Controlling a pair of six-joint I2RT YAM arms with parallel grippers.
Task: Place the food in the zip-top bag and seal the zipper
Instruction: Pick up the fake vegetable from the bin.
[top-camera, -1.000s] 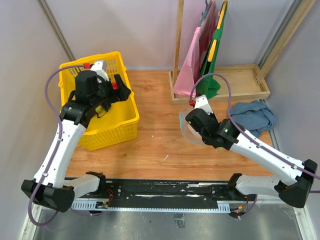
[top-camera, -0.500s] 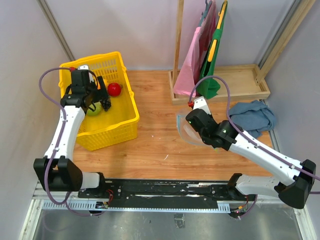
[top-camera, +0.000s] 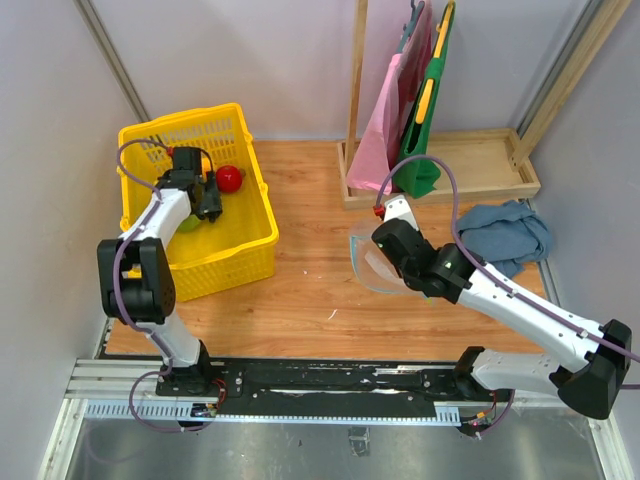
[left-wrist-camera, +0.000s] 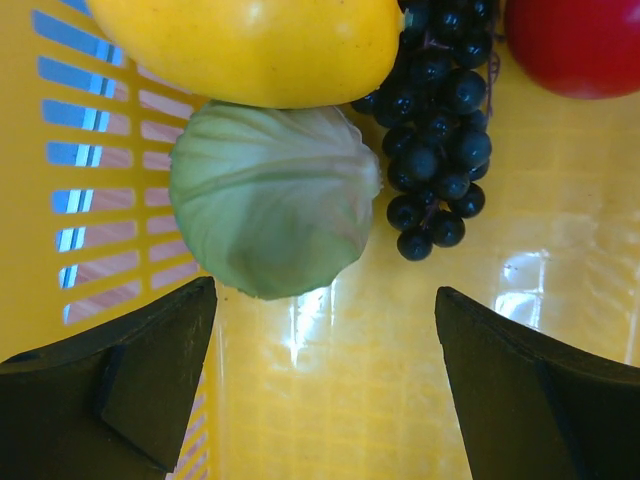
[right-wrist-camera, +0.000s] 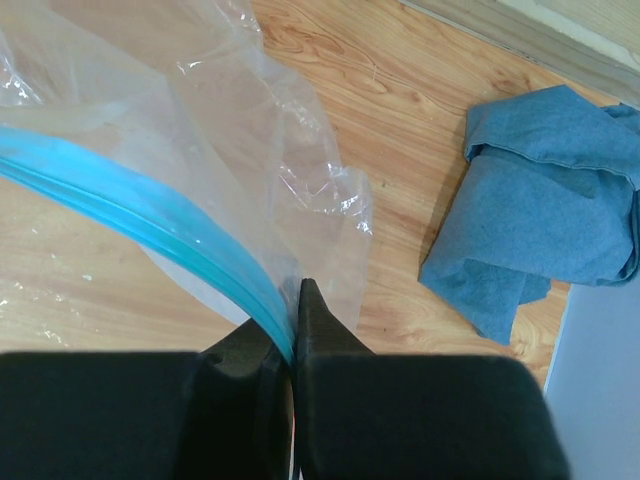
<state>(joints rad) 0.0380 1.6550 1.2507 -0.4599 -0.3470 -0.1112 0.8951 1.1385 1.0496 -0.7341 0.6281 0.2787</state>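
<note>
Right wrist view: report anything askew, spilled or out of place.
Nothing spilled or damaged. The only oddity is a blue cloth lying crumpled on the table near the zip-top bag, which the right gripper pinches by its zipper.

The left wrist view's top edge crops the mango (left-wrist-camera: 250, 45) and red fruit (left-wrist-camera: 575, 45).

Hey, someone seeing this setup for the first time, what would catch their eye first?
Probably the bright yellow basket at the table's left, where the left jaws hang wide open over a pale green cabbage, a yellow mango and a dark grape bunch. Mid-table, the right jaws are pinched shut on the blue zipper of a clear zip-top bag. A crumpled blue cloth lies to the right.
</note>
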